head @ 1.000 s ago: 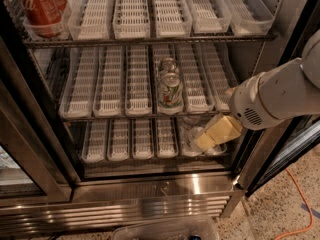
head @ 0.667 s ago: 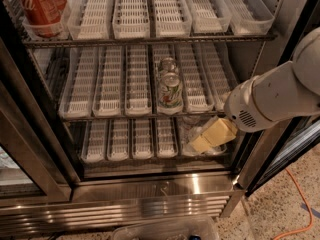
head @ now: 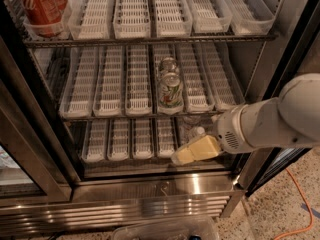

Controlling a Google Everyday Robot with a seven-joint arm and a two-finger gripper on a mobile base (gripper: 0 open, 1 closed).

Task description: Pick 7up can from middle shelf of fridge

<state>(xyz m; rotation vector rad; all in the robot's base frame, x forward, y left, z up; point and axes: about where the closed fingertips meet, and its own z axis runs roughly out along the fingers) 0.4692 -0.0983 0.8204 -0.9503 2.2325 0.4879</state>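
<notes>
Gripper (head: pixel 196 150), spread open, in approach phase; 7up can (head: pixel 170 91) on middle shelf (head: pixel 115 115) sits above, slightly left: next raise, then reach in.

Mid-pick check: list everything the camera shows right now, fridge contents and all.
7up can: one, whitish-green with a silver top, front of the fourth lane on the middle shelf
Second can top: one, silver, directly behind the 7up can
Cola cans: at least two, red, top shelf, far left lane
Lane trays: clear plastic, in rows on all three shelves
Fridge: one, stainless base, dark door frames
Cable: one, orange, on the floor lower right
Arm: one, white, reaching in from the right
Gripper: one, yellowish, before the bottom shelf, below the 7up can, not touching it
</notes>
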